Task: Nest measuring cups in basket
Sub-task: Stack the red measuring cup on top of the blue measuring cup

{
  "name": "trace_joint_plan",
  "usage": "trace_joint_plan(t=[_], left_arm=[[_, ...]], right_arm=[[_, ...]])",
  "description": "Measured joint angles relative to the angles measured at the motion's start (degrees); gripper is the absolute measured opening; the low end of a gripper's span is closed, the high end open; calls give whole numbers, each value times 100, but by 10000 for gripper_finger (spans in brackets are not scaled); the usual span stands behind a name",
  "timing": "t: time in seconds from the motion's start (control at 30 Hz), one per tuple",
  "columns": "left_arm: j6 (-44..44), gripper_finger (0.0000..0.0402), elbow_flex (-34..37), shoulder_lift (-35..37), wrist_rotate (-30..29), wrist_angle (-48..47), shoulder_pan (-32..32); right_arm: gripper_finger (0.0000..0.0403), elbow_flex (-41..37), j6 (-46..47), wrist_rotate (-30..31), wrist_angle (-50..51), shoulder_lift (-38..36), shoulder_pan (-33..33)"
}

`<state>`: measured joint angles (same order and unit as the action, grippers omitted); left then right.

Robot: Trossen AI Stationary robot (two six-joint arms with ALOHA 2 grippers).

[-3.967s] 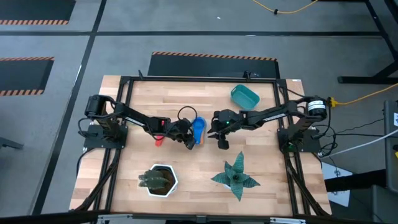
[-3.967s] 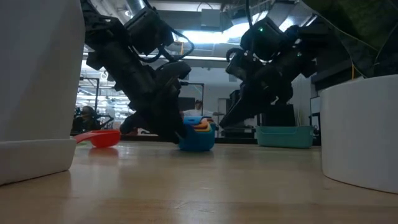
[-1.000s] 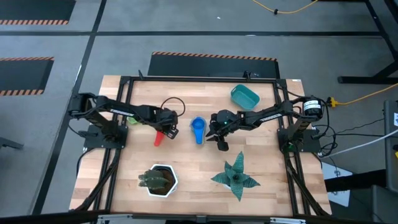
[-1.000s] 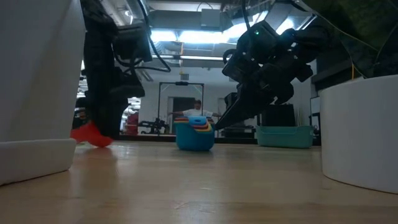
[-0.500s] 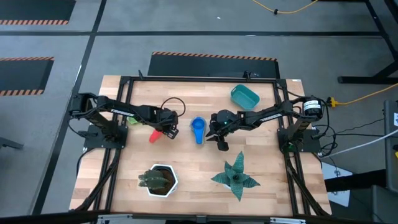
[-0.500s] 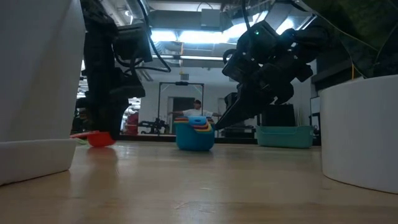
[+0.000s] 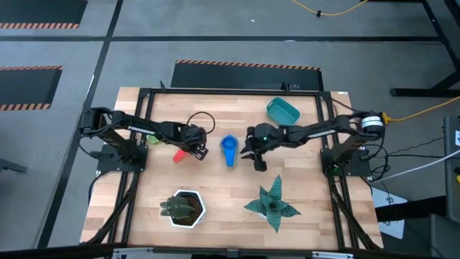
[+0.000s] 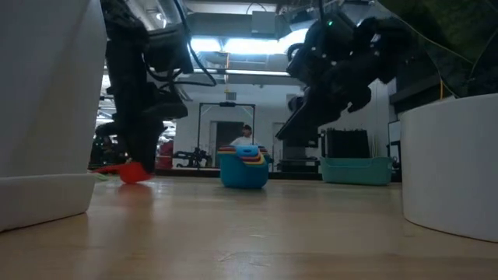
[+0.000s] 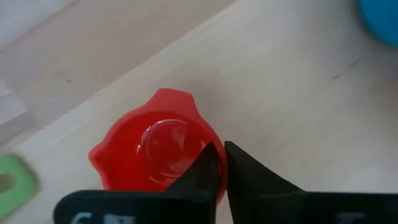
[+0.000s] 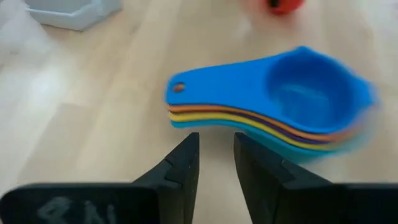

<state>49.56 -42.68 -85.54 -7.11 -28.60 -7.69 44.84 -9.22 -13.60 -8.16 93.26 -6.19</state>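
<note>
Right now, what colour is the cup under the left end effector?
Red. The cup is gripped at its rim by the left end effector, clearest in the left wrist view.

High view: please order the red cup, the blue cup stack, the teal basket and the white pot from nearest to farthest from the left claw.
From the left claw:
1. Red cup, right at the claw, toward the table's left edge.
2. Blue cup stack, at the table's middle.
3. White pot, on the front edge.
4. Teal basket, at the back right.

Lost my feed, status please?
Left gripper shut on red cup. Right gripper open by nested stack. Basket unblocked.
</note>
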Motion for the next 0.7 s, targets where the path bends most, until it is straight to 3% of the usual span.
trace_joint_plan(t=[0.27, 0.7], left_arm=[[236, 6, 0, 202, 423, 1060, -5], [1040, 7, -467, 430, 829, 2854, -4]], right_arm=[[106, 0, -301, 920, 966, -898, -264], [106, 0, -329, 961, 894, -988, -442]])
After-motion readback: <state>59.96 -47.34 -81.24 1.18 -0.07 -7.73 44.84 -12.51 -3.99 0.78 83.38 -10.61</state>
